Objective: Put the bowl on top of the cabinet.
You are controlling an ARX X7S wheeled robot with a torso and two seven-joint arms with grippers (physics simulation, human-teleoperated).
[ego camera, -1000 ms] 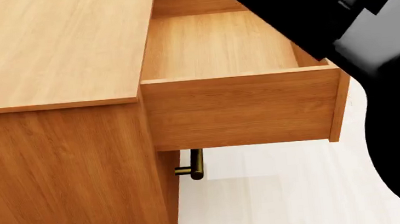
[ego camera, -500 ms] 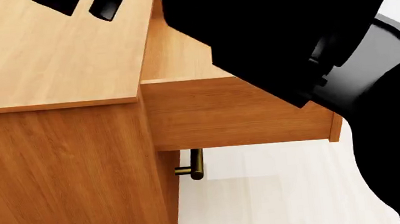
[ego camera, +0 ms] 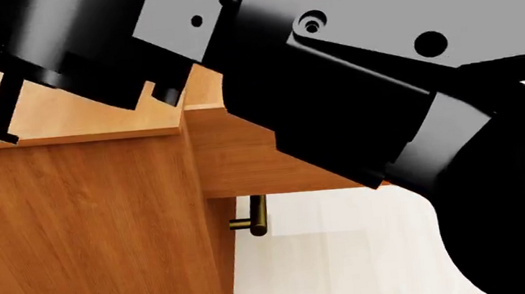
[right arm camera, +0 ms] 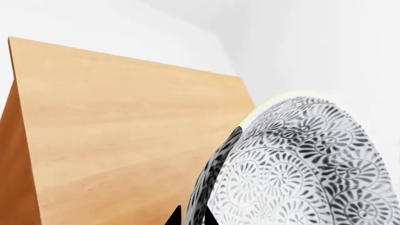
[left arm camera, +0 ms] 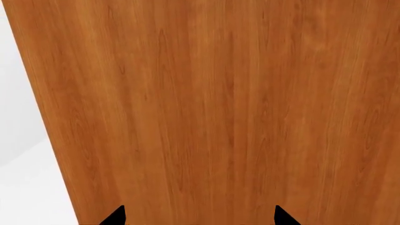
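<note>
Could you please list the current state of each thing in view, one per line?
bowl: gripped at its rim by the right hand, tilted on edge, not yet set down.
cabinet: upright, top drawer pulled open.
right hand: shut on the bowl.
left hand: open, empty, facing the cabinet's side.

One cabinet (ego camera: 87,221), one bowl (right arm camera: 300,168), one brass handle (ego camera: 255,216), two arms.
</note>
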